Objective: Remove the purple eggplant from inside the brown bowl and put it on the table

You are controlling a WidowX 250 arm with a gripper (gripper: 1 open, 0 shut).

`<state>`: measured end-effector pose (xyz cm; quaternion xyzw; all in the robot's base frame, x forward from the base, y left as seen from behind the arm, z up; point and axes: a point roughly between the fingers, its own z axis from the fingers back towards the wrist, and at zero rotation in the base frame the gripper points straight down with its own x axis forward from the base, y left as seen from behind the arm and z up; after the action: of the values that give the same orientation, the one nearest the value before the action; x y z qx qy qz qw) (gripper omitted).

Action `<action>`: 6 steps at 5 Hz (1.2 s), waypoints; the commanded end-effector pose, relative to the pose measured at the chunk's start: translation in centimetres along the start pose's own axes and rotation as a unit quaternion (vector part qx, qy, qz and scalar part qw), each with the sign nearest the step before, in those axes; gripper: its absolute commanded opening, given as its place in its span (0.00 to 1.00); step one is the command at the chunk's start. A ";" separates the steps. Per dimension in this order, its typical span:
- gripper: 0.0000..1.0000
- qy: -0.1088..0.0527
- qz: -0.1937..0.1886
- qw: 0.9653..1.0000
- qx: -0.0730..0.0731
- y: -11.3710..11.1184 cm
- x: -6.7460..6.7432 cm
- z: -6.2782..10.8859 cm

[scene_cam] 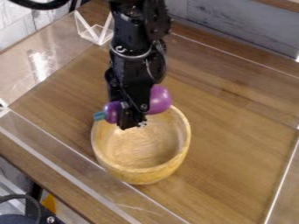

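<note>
The purple eggplant [158,100] hangs just above the far rim of the brown bowl [142,149], its teal stem cap pointing left. My gripper [135,116] points straight down and is shut on the eggplant's middle, black fingers on either side of it. The bowl is round, light wood, and its hollow shows nothing else inside. The table [233,96] is brown wood grain and spreads out around the bowl.
Clear acrylic walls [52,166] run along the table's edges on the left, front and right. A white wire-like frame [93,31] stands at the back left behind the arm. Bare tabletop lies to the right and behind the bowl.
</note>
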<state>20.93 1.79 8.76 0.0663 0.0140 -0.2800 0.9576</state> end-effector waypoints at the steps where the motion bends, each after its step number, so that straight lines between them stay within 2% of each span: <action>1: 0.00 -0.028 0.011 0.999 0.023 1.1 0.6 1.6; 3: 0.00 -0.028 0.017 0.999 0.027 1.4 0.6 1.7; 5: 0.00 -0.037 0.039 0.998 0.032 2.2 0.2 2.4; 6: 0.00 -0.039 0.084 0.995 0.044 4.8 -0.6 2.7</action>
<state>22.13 5.53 10.90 0.0862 -0.0190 -0.2026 0.9753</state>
